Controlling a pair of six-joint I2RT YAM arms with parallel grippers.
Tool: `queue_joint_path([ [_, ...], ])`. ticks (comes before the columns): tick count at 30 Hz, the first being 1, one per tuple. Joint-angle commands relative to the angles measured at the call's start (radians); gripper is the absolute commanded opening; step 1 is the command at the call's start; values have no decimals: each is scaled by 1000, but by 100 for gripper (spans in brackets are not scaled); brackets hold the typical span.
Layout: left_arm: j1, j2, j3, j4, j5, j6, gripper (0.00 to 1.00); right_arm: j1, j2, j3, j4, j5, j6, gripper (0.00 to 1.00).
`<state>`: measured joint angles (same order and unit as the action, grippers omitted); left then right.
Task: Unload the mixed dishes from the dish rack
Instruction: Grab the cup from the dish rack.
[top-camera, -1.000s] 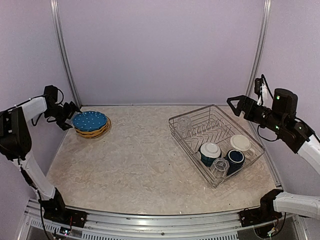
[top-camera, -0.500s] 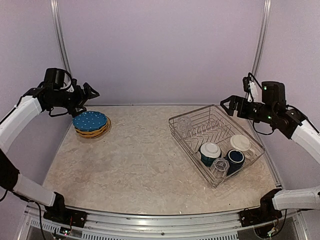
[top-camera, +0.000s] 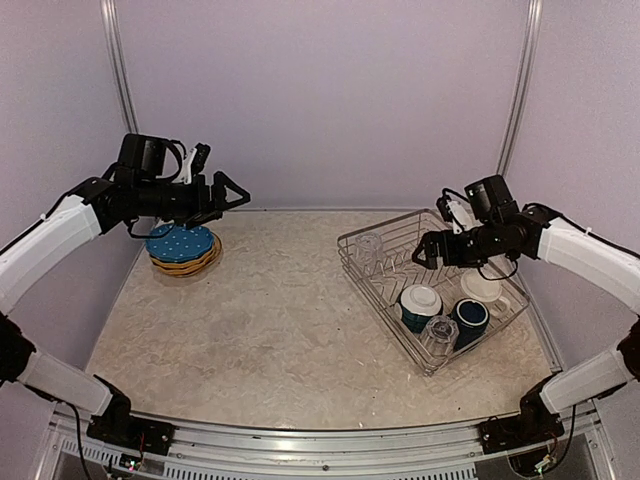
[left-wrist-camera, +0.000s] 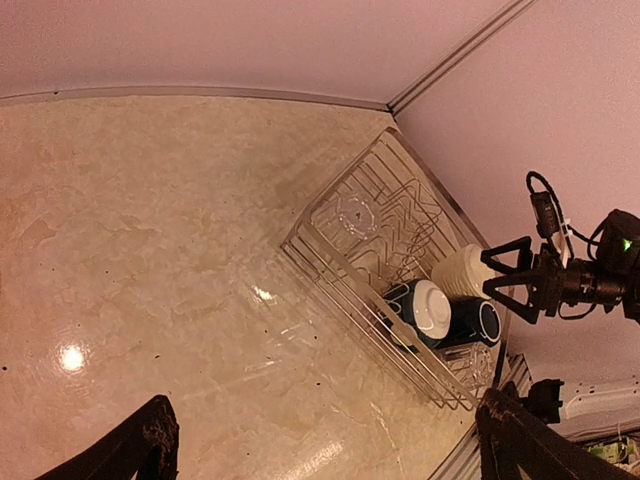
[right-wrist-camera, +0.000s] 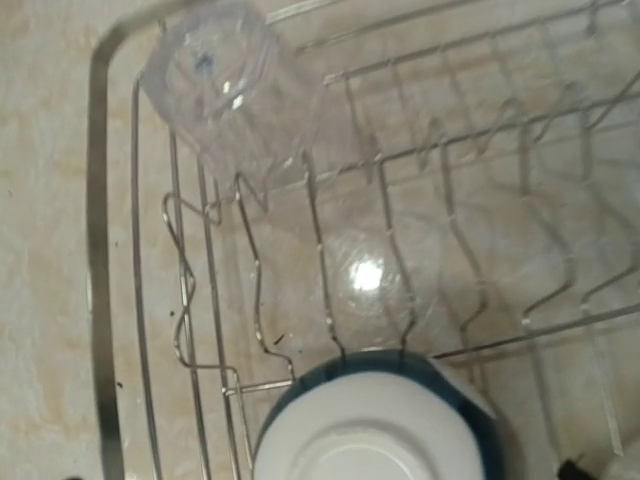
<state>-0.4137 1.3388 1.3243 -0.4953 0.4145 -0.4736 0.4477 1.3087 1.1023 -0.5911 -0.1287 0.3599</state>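
Left arm (top-camera: 50, 235): white shells, black joints
Right arm (top-camera: 590, 250): same colours
Left gripper (top-camera: 240, 197): black, triangular fingers
Right gripper (top-camera: 425, 252): black
Cables (left-wrist-camera: 541, 205): black, looped at wrists

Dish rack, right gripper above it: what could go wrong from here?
1. The clear glass in a corner of the dish rack is nearly see-through against the wires; the right gripper could misjudge it or snag them.
2. The teal bowl, second glass, navy mug and cream mug sit packed together; reaching for one may knock a neighbour.

Marbled table (top-camera: 280, 320) carries the dish rack (top-camera: 383, 300) (right) and stacked plates (top-camera: 180, 243).
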Motion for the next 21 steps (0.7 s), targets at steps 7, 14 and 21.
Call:
queue_joint_path([
  [7, -23, 30, 35, -76, 90, 96, 99, 80, 325, 229, 93, 67, -33, 100],
  [14, -22, 16, 35, -81, 70, 108, 99, 121, 535, 434, 68, 192, -57, 97],
  [21, -20, 16, 30, -72, 94, 99, 99, 141, 652, 530, 58, 195, -64, 91],
])
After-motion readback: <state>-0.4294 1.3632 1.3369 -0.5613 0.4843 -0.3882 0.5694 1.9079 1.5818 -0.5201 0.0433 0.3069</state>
